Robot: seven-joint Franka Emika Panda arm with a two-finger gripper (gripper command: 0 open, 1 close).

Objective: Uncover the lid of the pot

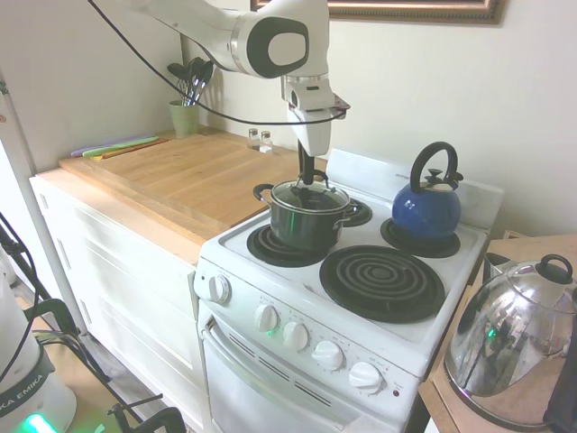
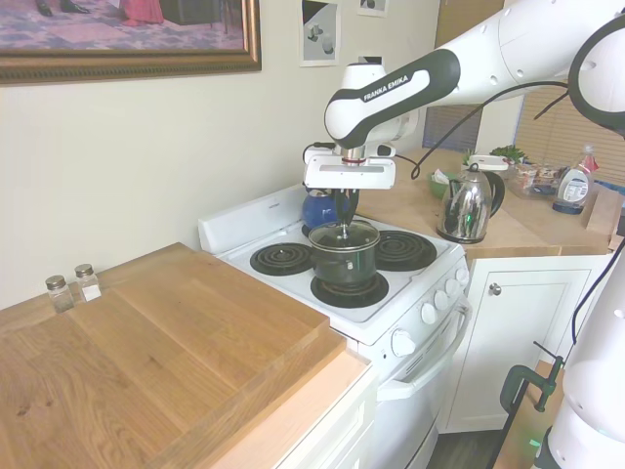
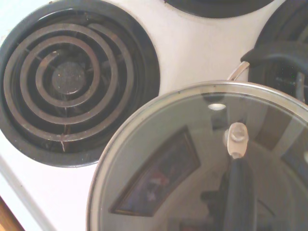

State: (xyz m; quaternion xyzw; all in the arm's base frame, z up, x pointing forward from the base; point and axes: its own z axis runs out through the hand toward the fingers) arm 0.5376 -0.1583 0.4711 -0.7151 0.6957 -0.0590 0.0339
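Kitchen setting: a white electric stove (image 1: pixel 297 298) stands between a wooden counter (image 1: pixel 180 180) and a second counter bearing a steel kettle (image 1: pixel 514 352). All positions below are given relative to the stove.

The pot (image 1: pixel 306 224) is on the stove's front burner on the wooden-counter side. It appears to sit level on the coil (image 1: pixel 270 248). The lid (image 1: pixel 309 195) sits on the pot, covering it fully.

The gripper (image 1: pixel 309 173) hangs vertically over the lid, its fingers clenched on the lid's black handle. In the wrist view, the glass lid (image 3: pixel 192 163) fills the lower area, with a bare coil burner (image 3: pixel 72 82) beside it on the white stove top.

A blue kettle (image 1: pixel 426 209) occupies the rear burner nearest the steel kettle. The large front burner (image 1: pixel 382 281) carries nothing. Two shakers (image 2: pixel 73 285) stand at the wall on the wooden counter.
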